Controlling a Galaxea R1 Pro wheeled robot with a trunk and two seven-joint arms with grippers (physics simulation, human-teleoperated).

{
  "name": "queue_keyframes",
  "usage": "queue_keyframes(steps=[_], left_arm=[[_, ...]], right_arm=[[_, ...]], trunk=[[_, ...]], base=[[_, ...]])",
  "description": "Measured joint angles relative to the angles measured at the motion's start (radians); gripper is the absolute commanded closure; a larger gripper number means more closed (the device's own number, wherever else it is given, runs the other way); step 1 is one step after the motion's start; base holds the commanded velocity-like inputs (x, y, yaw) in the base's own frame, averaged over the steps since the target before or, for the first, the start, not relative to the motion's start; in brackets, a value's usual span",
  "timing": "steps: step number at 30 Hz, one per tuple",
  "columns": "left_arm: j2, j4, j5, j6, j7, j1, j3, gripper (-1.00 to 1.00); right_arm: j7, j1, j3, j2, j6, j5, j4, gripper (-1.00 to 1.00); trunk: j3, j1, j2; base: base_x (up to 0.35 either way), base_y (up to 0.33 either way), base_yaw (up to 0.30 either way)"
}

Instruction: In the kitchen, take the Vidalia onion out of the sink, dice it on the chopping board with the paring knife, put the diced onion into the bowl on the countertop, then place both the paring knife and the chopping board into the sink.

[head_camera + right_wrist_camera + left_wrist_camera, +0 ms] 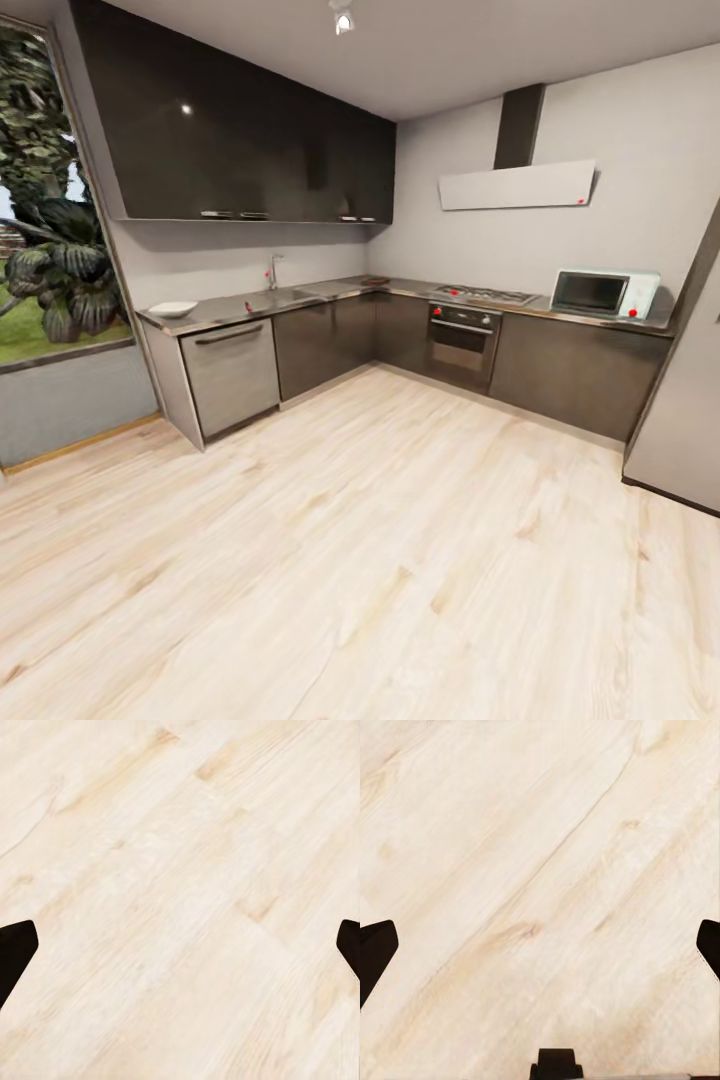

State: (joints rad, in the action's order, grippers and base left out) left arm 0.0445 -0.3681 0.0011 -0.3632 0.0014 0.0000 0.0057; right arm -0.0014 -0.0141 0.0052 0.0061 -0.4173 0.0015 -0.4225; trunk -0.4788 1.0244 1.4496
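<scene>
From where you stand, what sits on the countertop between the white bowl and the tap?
In the head view, grey countertop runs from the bowl to the tap; a small red thing sits between them.

Microwave (605, 293) (white), oven (462, 343), window (50, 200)

Across the room, the long grey steel-like countertop (400, 292) is running along both walls in an L over dark cabinet fronts. The white shallow bowl (172, 309) is sitting at its near left end. Further along, the grey steel sink (283, 294) is showing its chrome tap; anything inside is too small to tell.
</scene>
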Motion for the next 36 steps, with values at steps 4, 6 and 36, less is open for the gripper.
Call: queue_keyframes(steps=[4,6,36], left_arm=[[0.000,0.000,0.000,0.000,0.000,0.000,-0.001,-1.00],[0.000,0.001,-0.001,0.000,0.000,0.000,-0.001,-1.00],[0.000,0.002,0.000,0.000,0.000,0.000,-0.001,-1.00]], right_arm=[[-0.001,0.000,0.000,0.000,0.000,0.000,0.000,-1.00],[-0.001,0.000,0.000,0.000,0.000,0.000,0.000,-1.00],[-0.001,0.000,-0.001,0.000,0.000,0.000,0.000,-1.00]], trunk=[[0.000,0.000,0.000],[0.000,0.000,0.000],[0.000,0.000,0.000]], base=[[0.323,-0.064,0.000],[0.323,-0.076,0.000],[0.323,-0.084,0.000]])
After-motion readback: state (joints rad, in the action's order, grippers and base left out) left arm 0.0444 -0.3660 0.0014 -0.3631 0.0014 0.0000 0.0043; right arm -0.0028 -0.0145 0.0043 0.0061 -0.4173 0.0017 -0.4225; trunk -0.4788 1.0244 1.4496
